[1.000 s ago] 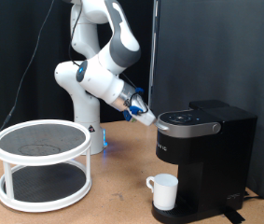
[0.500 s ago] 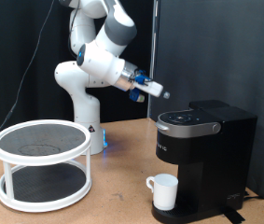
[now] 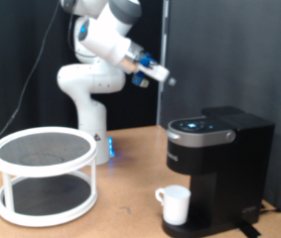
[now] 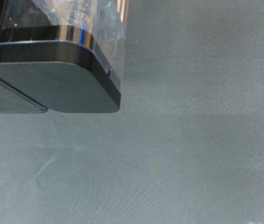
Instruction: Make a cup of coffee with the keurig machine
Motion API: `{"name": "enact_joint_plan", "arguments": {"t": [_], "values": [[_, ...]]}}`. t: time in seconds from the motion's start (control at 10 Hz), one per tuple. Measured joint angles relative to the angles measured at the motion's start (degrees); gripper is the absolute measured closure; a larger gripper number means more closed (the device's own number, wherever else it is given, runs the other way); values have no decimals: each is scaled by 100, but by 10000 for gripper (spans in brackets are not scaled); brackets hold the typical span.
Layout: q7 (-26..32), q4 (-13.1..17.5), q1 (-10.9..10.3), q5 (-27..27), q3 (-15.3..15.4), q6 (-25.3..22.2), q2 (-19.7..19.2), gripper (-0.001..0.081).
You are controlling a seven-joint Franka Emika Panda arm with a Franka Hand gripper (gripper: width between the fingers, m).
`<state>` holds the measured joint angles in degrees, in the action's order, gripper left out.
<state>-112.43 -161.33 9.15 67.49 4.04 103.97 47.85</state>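
The black keurig machine (image 3: pixel 219 169) stands on the table at the exterior view's right, its lid down. The white cup (image 3: pixel 174 205) sits on its drip base under the spout. My gripper (image 3: pixel 167 80) is in the air, well above the machine and towards the exterior view's left of it. Its fingers are open and hold nothing. The wrist view shows only a black edge of the machine (image 4: pixel 62 84) with a silver band and a clear part; no fingers show there.
A white two-tier round rack (image 3: pixel 43 174) with dark mesh shelves stands at the exterior view's left. The arm's white base (image 3: pixel 88 109) rises behind it. The wooden table (image 3: pixel 125 213) runs between rack and machine. A dark curtain hangs behind.
My gripper has risen from just beside the machine's top buttons to high above it and drawn back slightly. The cup and machine have not moved.
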Motion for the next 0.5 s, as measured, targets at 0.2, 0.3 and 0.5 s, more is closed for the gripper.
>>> {"name": "enact_joint_plan", "arguments": {"t": [0.2, 0.3, 0.5], "values": [[120, 84, -7, 140, 34, 91, -24, 72], [128, 235, -10, 256, 72, 230, -24, 72], [-108, 602, 21, 82, 280, 560, -26, 72]]}}
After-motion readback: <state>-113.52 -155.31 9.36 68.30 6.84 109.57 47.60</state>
